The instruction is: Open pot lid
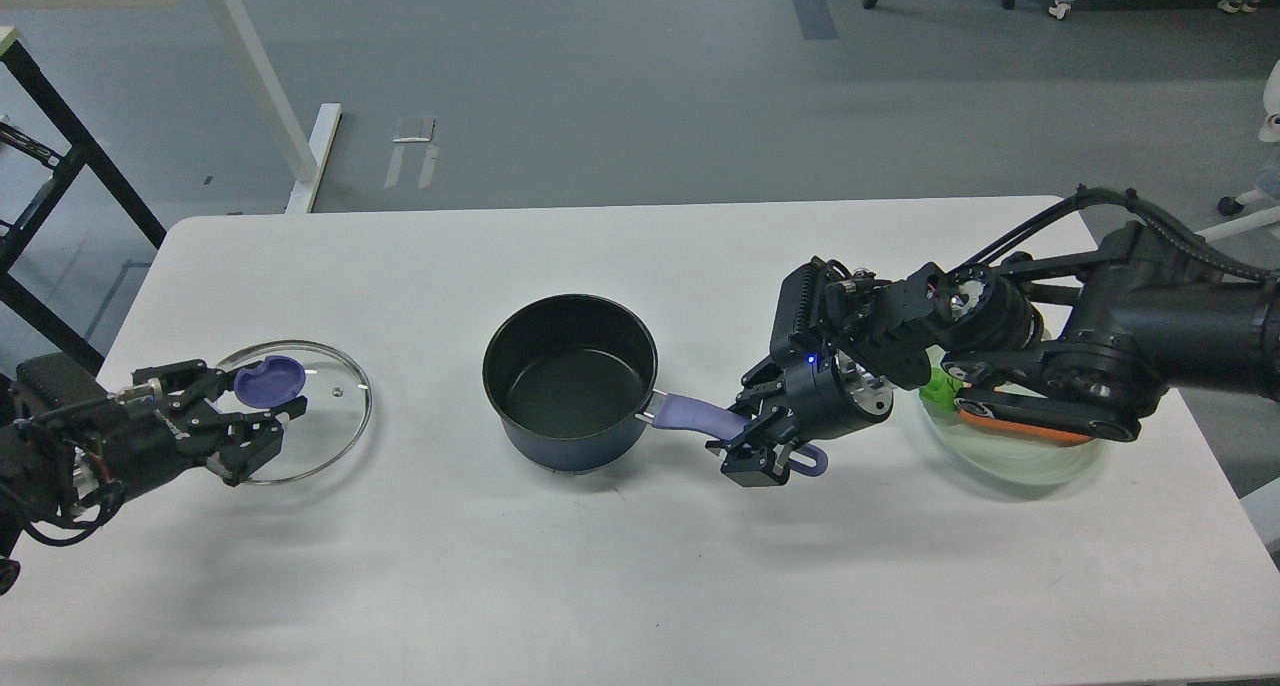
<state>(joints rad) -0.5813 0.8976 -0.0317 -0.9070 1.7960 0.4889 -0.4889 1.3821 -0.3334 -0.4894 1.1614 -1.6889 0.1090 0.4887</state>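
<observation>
A dark blue pot (570, 381) stands open in the middle of the white table (640, 566), its black inside empty. Its lavender handle (700, 418) points right. My right gripper (752, 444) is shut on the end of that handle. The glass lid (310, 406) with a purple knob (268, 381) is at the left of the table, well apart from the pot. My left gripper (258, 418) is shut on the lid at the knob, low over the table; I cannot tell if the lid touches the surface.
A clear bowl (1010, 456) with green and orange items sits at the right, under my right arm. A white table leg (262, 86) and a black frame (60, 156) stand on the floor beyond the far left edge.
</observation>
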